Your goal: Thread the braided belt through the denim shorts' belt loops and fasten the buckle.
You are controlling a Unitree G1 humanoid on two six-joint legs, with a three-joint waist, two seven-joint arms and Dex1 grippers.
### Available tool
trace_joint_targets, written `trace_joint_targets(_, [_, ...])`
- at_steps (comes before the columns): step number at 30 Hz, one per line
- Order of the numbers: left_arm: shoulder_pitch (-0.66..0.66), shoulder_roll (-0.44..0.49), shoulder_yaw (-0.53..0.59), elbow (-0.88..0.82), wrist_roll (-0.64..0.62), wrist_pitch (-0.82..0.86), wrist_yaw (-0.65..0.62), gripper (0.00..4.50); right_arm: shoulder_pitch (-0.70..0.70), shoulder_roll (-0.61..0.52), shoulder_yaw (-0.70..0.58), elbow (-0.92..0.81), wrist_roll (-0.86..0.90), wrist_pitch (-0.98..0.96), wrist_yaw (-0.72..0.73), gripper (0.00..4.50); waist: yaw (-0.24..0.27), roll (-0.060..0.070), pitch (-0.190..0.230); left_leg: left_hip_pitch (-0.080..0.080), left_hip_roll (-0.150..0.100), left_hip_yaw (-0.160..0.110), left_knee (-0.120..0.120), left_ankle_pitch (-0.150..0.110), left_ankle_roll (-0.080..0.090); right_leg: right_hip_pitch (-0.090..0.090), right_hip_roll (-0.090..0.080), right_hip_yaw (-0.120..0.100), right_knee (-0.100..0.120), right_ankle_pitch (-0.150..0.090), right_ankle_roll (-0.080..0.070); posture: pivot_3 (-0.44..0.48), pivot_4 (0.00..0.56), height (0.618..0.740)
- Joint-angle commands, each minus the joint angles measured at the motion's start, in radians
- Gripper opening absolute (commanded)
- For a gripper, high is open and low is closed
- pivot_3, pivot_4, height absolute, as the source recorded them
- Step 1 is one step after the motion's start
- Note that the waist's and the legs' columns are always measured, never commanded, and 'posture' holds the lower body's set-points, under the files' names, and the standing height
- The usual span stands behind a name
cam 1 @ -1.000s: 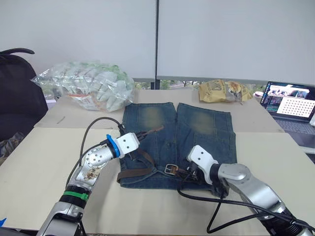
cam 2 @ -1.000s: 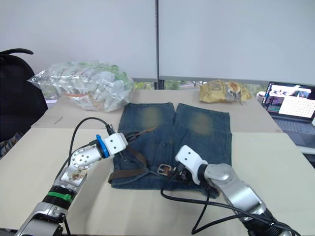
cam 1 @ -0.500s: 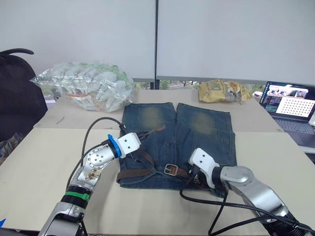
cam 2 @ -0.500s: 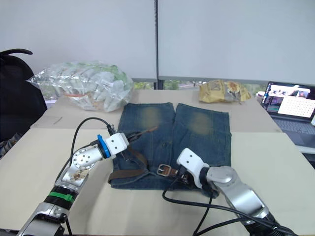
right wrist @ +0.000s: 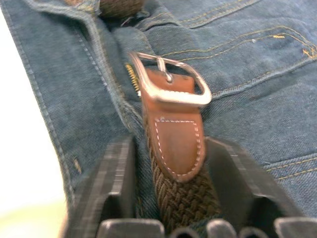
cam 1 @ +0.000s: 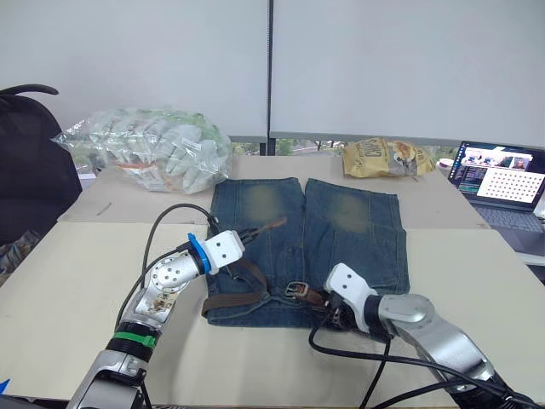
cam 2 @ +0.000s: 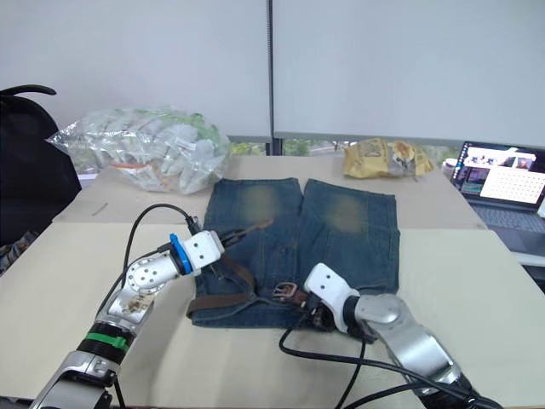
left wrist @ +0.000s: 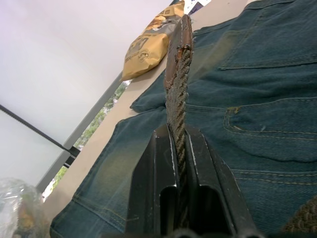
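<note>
My head views are evenly lit by soft, diffuse room light, bright without harsh glare. Shadows on the tabletop [cam 1: 77, 281] are faint and short, lying close under my arms and cables. The laptop screen [cam 1: 501, 175] at the far right glows brighter than its surroundings. In my left wrist view the far background washes out pale and hazy. In my right wrist view the buckle [right wrist: 171, 84] is sharp, while my right tool's fingers [right wrist: 116, 191] are blurred.
</note>
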Motion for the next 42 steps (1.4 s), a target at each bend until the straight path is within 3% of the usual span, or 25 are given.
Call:
trace_joint_targets(1, [0.000,0.007,0.008,-0.022,0.000,-0.017,0.001,0.00,-0.009,0.015,-0.024,-0.006,-0.011,0.006,-0.018,0.95,0.000,0.000,0.000,0.000,0.000,0.000,0.000,0.000,0.000,0.000,0.000,0.000,0.000,0.000,0.000,0.000,0.150,0.740])
trace_joint_targets(4, [0.017,0.018,0.008,-0.030,0.003,-0.015,-0.003,0.00,-0.014,0.097,-0.064,-0.010,0.031,0.003,-0.054,0.08,-0.004,0.000,0.000,0.000,0.000,0.000,0.000,0.000,0.000,0.000,0.000,0.000,0.000,0.000,0.000,0.000,0.150,0.740])
trace_joint_targets(14, [0.097,0.021,0.003,-0.108,0.011,0.038,0.003,0.00,-0.084,0.423,-0.202,0.037,0.094,0.037,-0.265,0.06,-0.003,0.000,0.000,0.000,0.000,0.000,0.001,0.000,0.000,-0.002,0.001,0.000,0.005,0.001,-0.002,0.000,0.150,0.740])
trace_joint_targets(28, [0.150,-0.012,0.001,-0.204,0.024,0.164,0.046,0.00,-0.123,0.506,-0.224,0.095,0.068,-0.021,-0.387,0.06,-0.005,0.000,0.000,0.001,0.000,0.000,0.001,0.000,0.000,-0.002,0.001,0.000,0.007,0.001,-0.002,0.000,0.150,0.740])
trace_joint_targets(42, [0.166,-0.043,-0.003,-0.249,0.012,0.210,0.048,0.00,-0.124,0.539,-0.228,0.103,0.074,-0.017,-0.421,0.06,-0.004,0.000,0.000,0.001,0.000,0.000,0.001,0.000,0.000,-0.002,0.001,0.000,0.007,0.001,-0.002,0.000,0.150,0.740])
